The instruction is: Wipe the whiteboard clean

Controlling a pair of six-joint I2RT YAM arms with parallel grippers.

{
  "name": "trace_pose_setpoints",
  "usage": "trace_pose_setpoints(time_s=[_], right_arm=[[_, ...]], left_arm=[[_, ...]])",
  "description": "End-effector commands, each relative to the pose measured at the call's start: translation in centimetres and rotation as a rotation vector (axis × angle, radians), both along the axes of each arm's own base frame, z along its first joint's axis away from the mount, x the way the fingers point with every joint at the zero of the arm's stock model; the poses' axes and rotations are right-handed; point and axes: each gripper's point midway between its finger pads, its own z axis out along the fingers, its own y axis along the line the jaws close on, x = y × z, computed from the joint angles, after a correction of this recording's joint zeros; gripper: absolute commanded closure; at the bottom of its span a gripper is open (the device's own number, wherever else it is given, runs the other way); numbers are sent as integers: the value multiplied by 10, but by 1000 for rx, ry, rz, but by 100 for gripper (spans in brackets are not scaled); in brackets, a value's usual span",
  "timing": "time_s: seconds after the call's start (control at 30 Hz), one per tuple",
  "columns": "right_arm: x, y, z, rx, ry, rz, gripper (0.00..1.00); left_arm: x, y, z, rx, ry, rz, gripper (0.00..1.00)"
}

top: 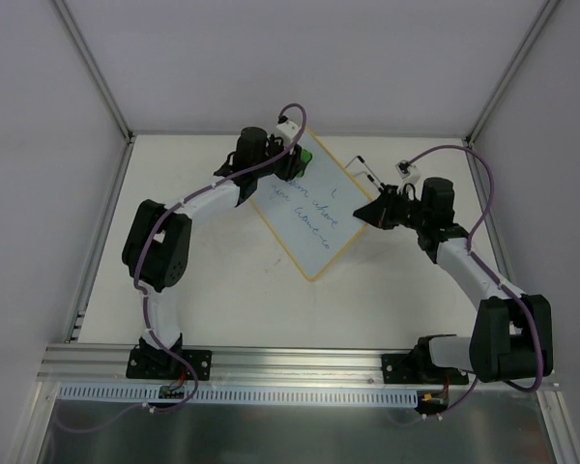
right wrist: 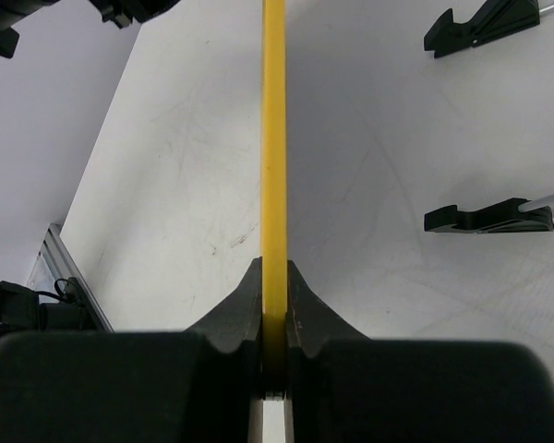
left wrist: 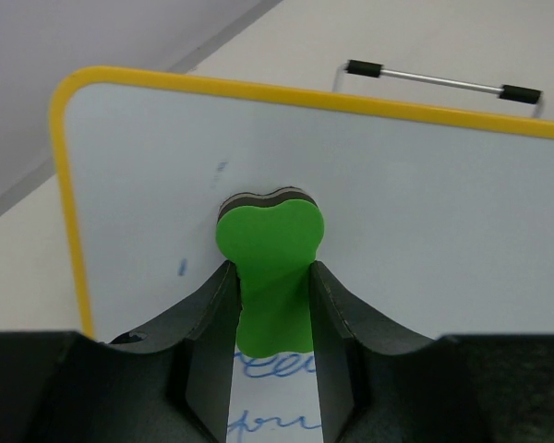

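The whiteboard (top: 307, 215) has a yellow frame and blue handwriting, and lies tilted in the middle of the table. My left gripper (top: 300, 159) is shut on the green bone-shaped eraser (left wrist: 270, 268), which presses on the board's far corner (left wrist: 148, 148). Blue writing shows just below the eraser in the left wrist view. My right gripper (top: 364, 211) is shut on the board's right edge. In the right wrist view that yellow frame (right wrist: 274, 138) runs edge-on between my fingers (right wrist: 235, 309).
The board's wire stand with black feet (top: 362, 169) lies on the table behind the board, and shows in the left wrist view (left wrist: 443, 81) and the right wrist view (right wrist: 485, 218). White walls enclose the table on three sides.
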Motion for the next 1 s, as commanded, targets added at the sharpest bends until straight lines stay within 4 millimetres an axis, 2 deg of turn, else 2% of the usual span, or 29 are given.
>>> trace_pose_setpoints(time_s=[0.0, 0.07, 0.13, 0.23, 0.27, 0.47, 0.63, 0.8, 0.97], right_arm=[[-5, 19, 27, -49, -218, 176, 100], [-5, 20, 27, -49, -218, 179, 100], [-4, 20, 27, -49, -218, 179, 100], [-4, 22, 28, -47, -218, 183, 100], [-4, 22, 29, -48, -221, 183, 100], [-3, 22, 29, -48, -221, 181, 100], [-2, 22, 31, -51, -223, 176, 100], [-2, 22, 32, -54, -224, 175, 100], [-4, 22, 31, -57, -221, 180, 100]], left_arm=[[-61, -49, -27, 36, 111, -173, 100], [-66, -54, -23, 23, 116, -181, 100], [-62, -56, -10, 5, 96, -176, 100], [-44, -50, 6, -1, 46, -117, 100], [-35, -47, 18, -20, 31, -90, 100], [18, -3, 24, -37, 30, 59, 100], [36, 17, -1, 13, 71, 98, 100], [37, 27, -22, 48, 111, 112, 100], [40, 35, -31, 45, 141, 124, 100]])
